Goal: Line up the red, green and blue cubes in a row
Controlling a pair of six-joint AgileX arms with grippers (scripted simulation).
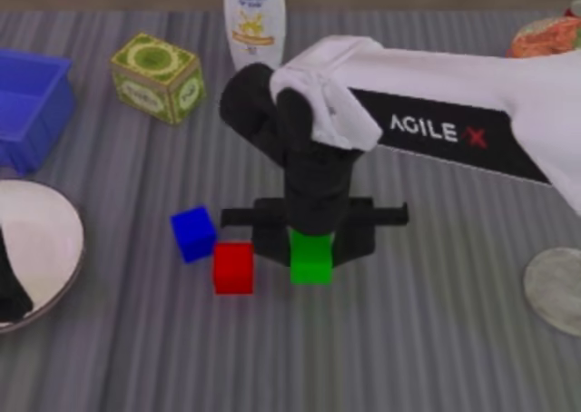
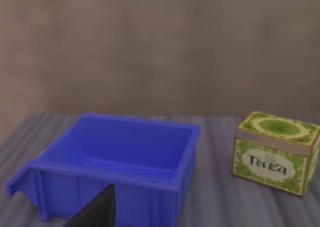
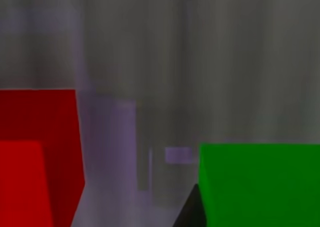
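The green cube (image 1: pixel 311 259) sits between the fingers of my right gripper (image 1: pixel 311 247), which reaches in from the right of the table and is shut on it. In the right wrist view one dark fingertip (image 3: pixel 192 212) presses against the green cube's (image 3: pixel 260 187) side. The other finger is out of view. The red cube (image 1: pixel 233 268) (image 3: pixel 35 157) rests on the table just left of the green one, with a gap between them. Touching the red cube's far left corner is the blue cube (image 1: pixel 193 233), set slightly askew. My left gripper (image 1: pixel 9 294) is parked at the left edge and holds nothing.
A blue bin (image 1: pixel 54 72) (image 2: pixel 135 177) and a yellow-green tea box (image 1: pixel 156 76) (image 2: pixel 275 152) stand at the back left. A white bottle (image 1: pixel 254 17) is behind the arm. A shiny plate (image 1: pixel 54 240) lies at the left, a grey disc (image 1: pixel 558 289) at the right and an orange packet (image 1: pixel 545 38) at the back right.
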